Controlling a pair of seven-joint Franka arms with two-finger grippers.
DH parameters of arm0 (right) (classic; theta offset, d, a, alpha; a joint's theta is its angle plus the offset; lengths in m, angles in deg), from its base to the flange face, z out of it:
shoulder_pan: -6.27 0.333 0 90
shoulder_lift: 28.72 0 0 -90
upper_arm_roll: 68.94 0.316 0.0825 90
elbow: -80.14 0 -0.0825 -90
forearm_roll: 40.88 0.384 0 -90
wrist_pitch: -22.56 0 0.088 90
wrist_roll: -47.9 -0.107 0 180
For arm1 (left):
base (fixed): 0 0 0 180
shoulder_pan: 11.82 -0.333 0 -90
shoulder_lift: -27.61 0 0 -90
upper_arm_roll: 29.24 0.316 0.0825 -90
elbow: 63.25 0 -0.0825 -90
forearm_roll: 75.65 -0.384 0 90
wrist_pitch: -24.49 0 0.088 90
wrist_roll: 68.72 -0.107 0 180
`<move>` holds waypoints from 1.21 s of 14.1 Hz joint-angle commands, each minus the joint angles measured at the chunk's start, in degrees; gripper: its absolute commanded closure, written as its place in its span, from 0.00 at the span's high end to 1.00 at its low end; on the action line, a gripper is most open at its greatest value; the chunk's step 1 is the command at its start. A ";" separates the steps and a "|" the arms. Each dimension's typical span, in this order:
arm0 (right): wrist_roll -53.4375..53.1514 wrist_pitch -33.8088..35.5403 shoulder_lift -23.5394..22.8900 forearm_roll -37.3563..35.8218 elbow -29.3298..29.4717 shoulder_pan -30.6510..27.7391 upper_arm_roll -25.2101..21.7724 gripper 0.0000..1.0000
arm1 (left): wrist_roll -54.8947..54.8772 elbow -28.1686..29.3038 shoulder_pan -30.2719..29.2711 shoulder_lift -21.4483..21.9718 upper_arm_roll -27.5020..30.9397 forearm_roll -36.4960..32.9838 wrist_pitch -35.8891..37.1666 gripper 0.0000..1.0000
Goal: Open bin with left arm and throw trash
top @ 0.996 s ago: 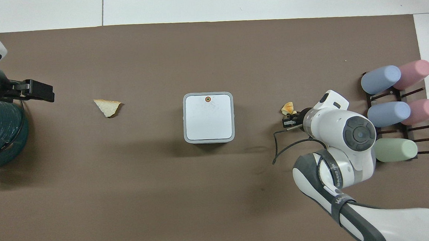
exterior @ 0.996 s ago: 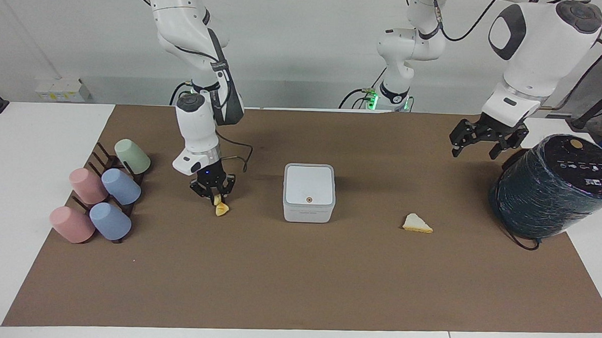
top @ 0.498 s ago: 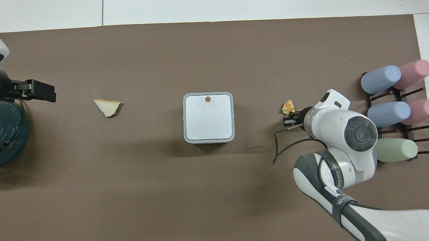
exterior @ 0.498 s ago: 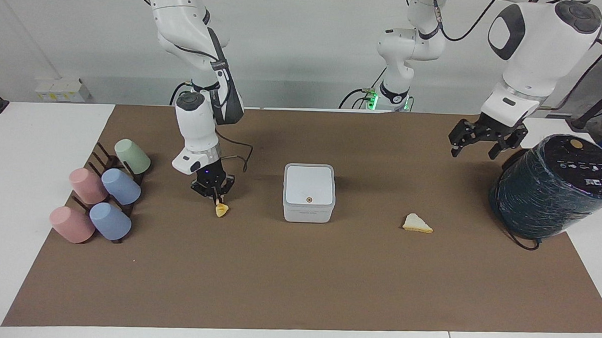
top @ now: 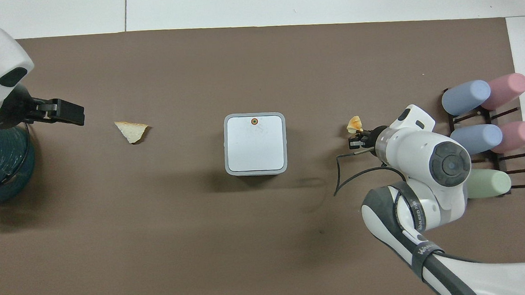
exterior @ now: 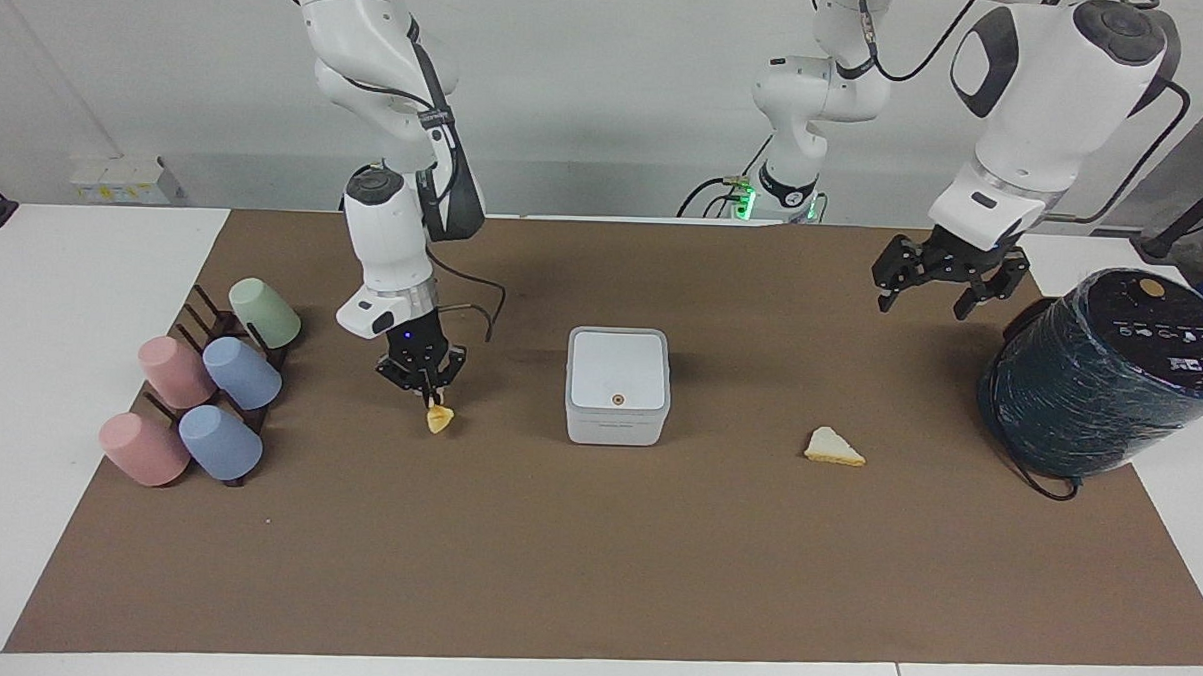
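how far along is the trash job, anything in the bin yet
Nothing looks binned: the bin has its lid shut. In hand: the right gripper is shut on a yellow scrap, lifted off the mat between the cups and the bin. The left gripper hangs open in the air beside the dark cylinder. Left: open the lid, drop the scrap, then the wedge on the mat.

A white table (exterior: 83, 290) carries a brown mat (exterior: 594, 558) covering most of it. On the mat: a closed white bin (exterior: 617, 384) at the middle, a pale wedge (exterior: 834, 448) toward the left arm's end, a dark wrapped cylinder (exterior: 1100, 375) at that edge, and a cup rack (exterior: 209, 394) at the right arm's edge.
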 commanded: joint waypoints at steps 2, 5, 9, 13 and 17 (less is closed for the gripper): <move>-0.03 2.90 1.46 0.91 -0.56 -0.09 0.05 0.19 | 1.17 3.79 3.17 2.25 -0.36 -0.34 -4.40 1.00; 0.23 2.90 1.46 0.91 -1.00 0.00 0.05 0.19 | 12.57 6.94 7.91 3.39 -0.54 -0.25 -7.37 1.00; 2.33 2.73 1.46 0.91 -1.26 -0.09 0.05 0.21 | 20.41 7.83 12.23 1.82 -0.45 2.91 -11.77 0.83; 3.57 2.55 1.73 0.91 -2.32 -0.61 0.05 0.22 | 28.14 7.92 17.23 -2.49 -0.45 3.71 -19.41 0.28; 5.07 1.58 1.82 0.83 -3.38 -0.97 0.05 0.00 | 30.71 8.27 19.44 -5.57 -0.54 5.90 -27.77 0.00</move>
